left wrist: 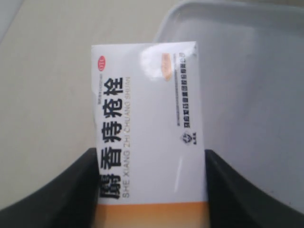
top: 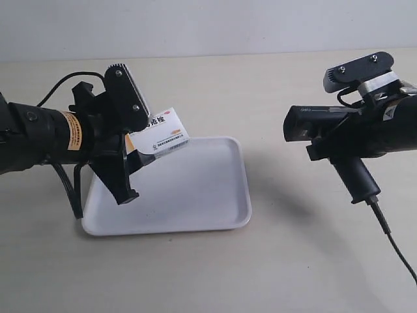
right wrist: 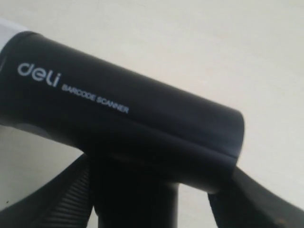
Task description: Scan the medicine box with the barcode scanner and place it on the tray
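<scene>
My left gripper (left wrist: 151,190) is shut on the medicine box (left wrist: 148,123), a white carton with dark characters and an orange end between the jaws. In the exterior view the medicine box (top: 159,134) hangs tilted above the far left part of the white tray (top: 215,195), held by the left gripper (top: 133,140). My right gripper (right wrist: 156,190) is shut on the black barcode scanner (right wrist: 118,114). Over at the right, the barcode scanner (top: 322,127) is held above the table, its head pointing at the box and its handle hanging down.
The scanner's black cable (top: 394,241) trails from the handle toward the lower right corner. A beige tabletop (top: 293,261) surrounds the tray. A pale wall runs along the far edge.
</scene>
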Tool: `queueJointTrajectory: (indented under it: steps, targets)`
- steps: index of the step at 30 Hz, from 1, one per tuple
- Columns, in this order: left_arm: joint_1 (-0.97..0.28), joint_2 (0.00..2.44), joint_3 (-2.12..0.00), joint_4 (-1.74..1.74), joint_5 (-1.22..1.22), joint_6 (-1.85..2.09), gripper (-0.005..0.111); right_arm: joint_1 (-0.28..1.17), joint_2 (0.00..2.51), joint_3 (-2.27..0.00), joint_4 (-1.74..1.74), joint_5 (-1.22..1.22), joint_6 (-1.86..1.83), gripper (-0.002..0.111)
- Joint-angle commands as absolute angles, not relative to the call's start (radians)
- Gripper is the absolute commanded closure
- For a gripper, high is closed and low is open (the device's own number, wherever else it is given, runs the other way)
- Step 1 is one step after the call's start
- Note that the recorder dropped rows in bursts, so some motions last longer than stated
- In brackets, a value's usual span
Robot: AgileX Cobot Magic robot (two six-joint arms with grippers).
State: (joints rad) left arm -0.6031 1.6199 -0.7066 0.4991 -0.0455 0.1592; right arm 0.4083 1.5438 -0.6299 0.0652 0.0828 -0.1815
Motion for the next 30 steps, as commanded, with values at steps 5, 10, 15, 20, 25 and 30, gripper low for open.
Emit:
queueJointTrajectory:
  steps: [5,10,15,20,25,30]
  targets:
    - [-0.609,1.611,-0.692,0.515,-0.037,0.15,0.107,0.456,1.533,-0.616,0.044,0.013,-0.235,0.108]
    - [-0.609,1.624,-0.692,0.513,-0.065,0.123,0.107,0.452,1.62,-0.616,0.046,-0.066,-0.223,0.108]
    - [-0.609,1.661,-0.692,0.513,-0.117,0.07,0.107,0.452,1.714,-0.616,0.117,-0.173,-0.209,0.108]
    - [-0.609,1.794,-0.692,0.511,-0.157,0.041,0.107,0.451,1.779,-0.616,0.192,-0.218,-0.224,0.108]
    - [-0.609,1.823,-0.701,0.511,-0.16,0.04,0.097,0.453,1.817,-0.616,0.257,-0.218,-0.224,0.107]
    - [-0.609,1.828,-0.701,0.511,-0.137,0.021,0.025,0.453,1.817,-0.616,0.259,-0.218,-0.224,0.071]
